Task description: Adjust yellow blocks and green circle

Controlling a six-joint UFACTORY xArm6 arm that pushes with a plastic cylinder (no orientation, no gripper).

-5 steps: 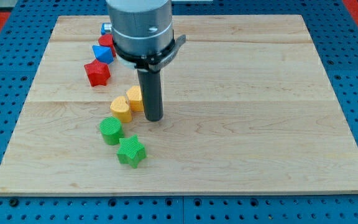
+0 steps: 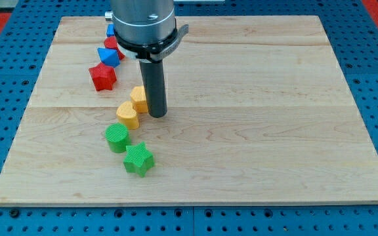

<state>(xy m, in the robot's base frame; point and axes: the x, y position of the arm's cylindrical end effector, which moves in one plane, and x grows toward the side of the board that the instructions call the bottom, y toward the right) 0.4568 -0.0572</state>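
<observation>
1. We see our tool as a straight dark rod with no jaws, so it neither opens nor closes and has hold of nothing; my tip [image 2: 157,115] rests on the table [image 2: 254,131], left of the table's middle.
2. My tip stands just to the right of the upper yellow block [image 2: 138,98], close enough that we cannot tell whether they touch.
3. The lower yellow block [image 2: 128,115] lies just below and to the left of the upper one, apparently touching it, and sits near my tip on its left.
4. The green circle [image 2: 117,138] lies below and left of the lower yellow block, a small gap apart, toward the table's bottom-left corner.
5. A green star [image 2: 139,159] sits just below and right of the green circle, nearer the table's bottom edge.
6. Toward the table's top-left corner we see a red star [image 2: 102,77], with a blue block [image 2: 108,56] just above it.
7. Another red block [image 2: 113,44] and a second blue block [image 2: 110,30] lie higher still, partly hidden behind the arm's grey housing [image 2: 143,23], so we cannot make out their shapes.
</observation>
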